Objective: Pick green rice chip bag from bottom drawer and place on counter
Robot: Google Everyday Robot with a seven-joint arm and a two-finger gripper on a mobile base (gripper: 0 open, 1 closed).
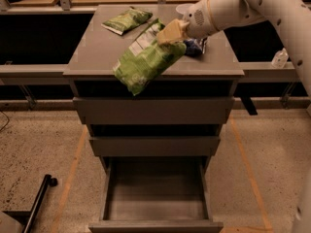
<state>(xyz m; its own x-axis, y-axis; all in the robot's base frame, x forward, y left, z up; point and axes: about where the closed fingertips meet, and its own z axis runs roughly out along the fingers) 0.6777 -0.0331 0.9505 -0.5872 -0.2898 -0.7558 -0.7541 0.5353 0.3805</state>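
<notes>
Gripper (165, 33) sits above the front half of the counter (95, 50), at the end of a white arm (221, 11) that reaches in from the upper right. Its tan jaws are closed on the whitish upper end of the green rice chip bag (148, 62). The bag hangs at a slant, its puffy lower end pointing down and to the left and showing in front of the counter's front edge. Whether any part of the bag rests on the counter cannot be told.

Below, the bottom drawer (155, 225) stands pulled fully out, its grey inside bare. The two upper drawers (153, 110) are shut.

On the far left part of the counter lies a flatter green bag (127, 20), well apart from the held one. A dark blue bag (197, 46) lies on the counter just beside the gripper's wrist, partly hidden by it. Orange tape lines (73, 169) run along the speckled floor on both sides of the cabinet.
</notes>
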